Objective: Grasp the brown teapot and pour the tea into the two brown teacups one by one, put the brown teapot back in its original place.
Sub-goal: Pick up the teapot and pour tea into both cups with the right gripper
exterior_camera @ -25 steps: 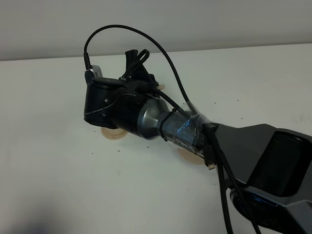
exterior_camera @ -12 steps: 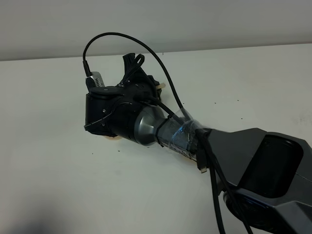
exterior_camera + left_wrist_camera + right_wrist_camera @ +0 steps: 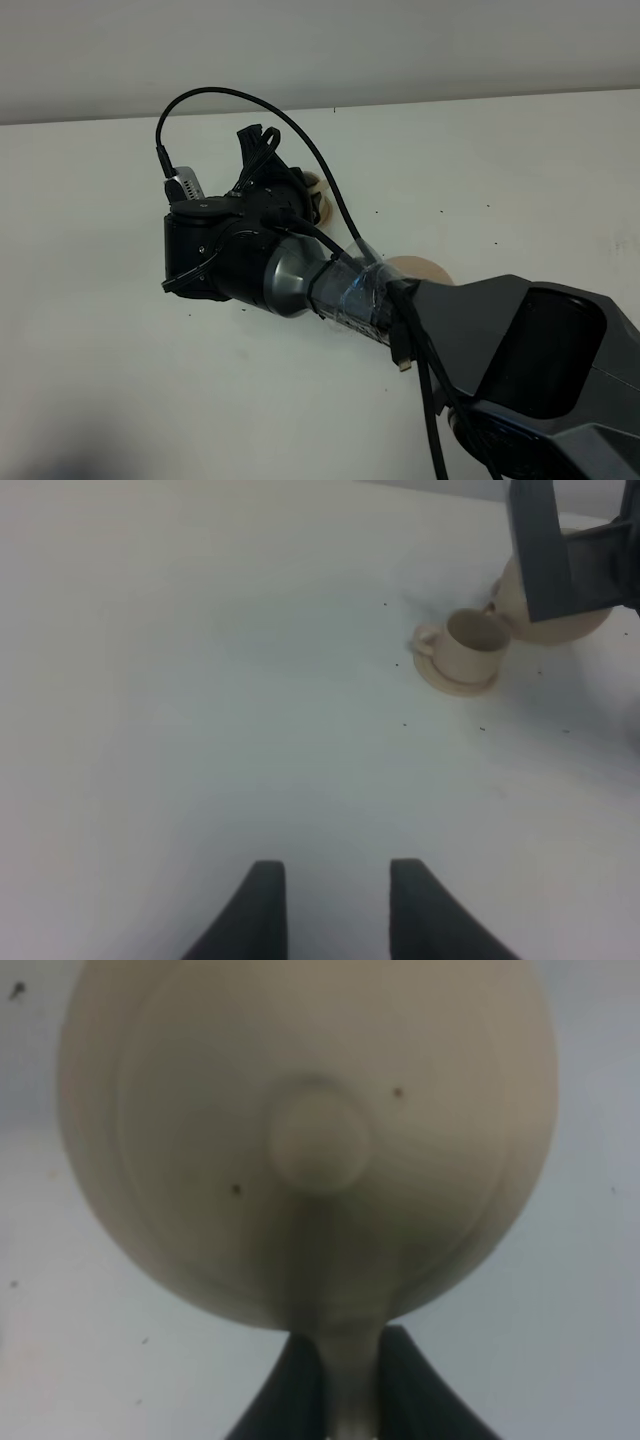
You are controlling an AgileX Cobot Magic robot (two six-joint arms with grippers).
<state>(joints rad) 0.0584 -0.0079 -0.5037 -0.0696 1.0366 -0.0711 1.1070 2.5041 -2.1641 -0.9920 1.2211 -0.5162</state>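
1. The left end effector [image 3: 335, 872] hung over bare white desk [image 3: 190, 680]. Its two dark fingers were spread with a clear gap between them, holding and touching nothing.
2. One teacup [image 3: 472, 643] stood upright on its small saucer [image 3: 452, 679], well ahead of the left end effector, with its loop handle pointing away from the teapot. Its inside was shaded, so I could not tell whether it held any tea.
3. The brown teapot [image 3: 300, 1110] sat just behind that teacup in the left wrist view, its short spout [image 3: 496, 586] toward the cup. Whether the pot rested on the desk or hung just above it could not be told.
4. The right end effector [image 3: 348, 1348] had its fingers pressed together on the teapot's loop handle [image 3: 345, 1380], pinching it from both sides. The wrist camera looked straight down on the lid knob [image 3: 318, 1140], and the lid was on the pot.
5. In the high view the right arm reached across the middle and hid the teapot and cup. To its right a wide saucer [image 3: 420, 268] lay flat on the desk, bare on the part that showed and partly covered by the arm.
6. Counted: one teapot, one teacup with one small saucer, one wide saucer, two end effectors.
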